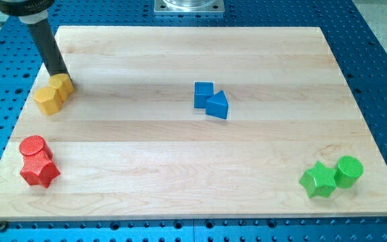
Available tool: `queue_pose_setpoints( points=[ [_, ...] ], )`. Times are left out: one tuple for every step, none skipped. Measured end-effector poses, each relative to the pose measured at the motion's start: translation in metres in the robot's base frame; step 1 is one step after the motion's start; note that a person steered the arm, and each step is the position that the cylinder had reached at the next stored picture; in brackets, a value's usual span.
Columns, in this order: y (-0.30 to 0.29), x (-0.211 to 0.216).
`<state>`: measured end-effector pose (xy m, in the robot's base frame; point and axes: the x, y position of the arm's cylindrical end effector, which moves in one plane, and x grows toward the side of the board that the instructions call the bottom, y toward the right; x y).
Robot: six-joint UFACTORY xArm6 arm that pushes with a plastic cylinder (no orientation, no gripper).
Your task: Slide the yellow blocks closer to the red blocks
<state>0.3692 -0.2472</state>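
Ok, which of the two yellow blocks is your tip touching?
My tip sits against the upper-right yellow block, at its top edge. The other yellow block lies lower-left, away from it.

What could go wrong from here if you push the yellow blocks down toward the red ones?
My tip touches only the upper yellow block, so the yellow pair may split and the lower yellow block stray. Both sit near the board's left edge and could slide off. Pushing too far might scatter the red blocks.

Straight black rod (49,50), perhaps matte
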Motion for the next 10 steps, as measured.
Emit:
queue_pose_setpoints(
  points=[
    [0.0,0.058],
    [0.008,0.056],
    [-0.013,0.056],
    [-0.014,0.101],
    [-0.002,0.106],
    [0.006,0.036],
    [0.04,0.031],
    [0.038,0.091],
    [0.053,0.109],
    [0.089,0.092]
  ],
)
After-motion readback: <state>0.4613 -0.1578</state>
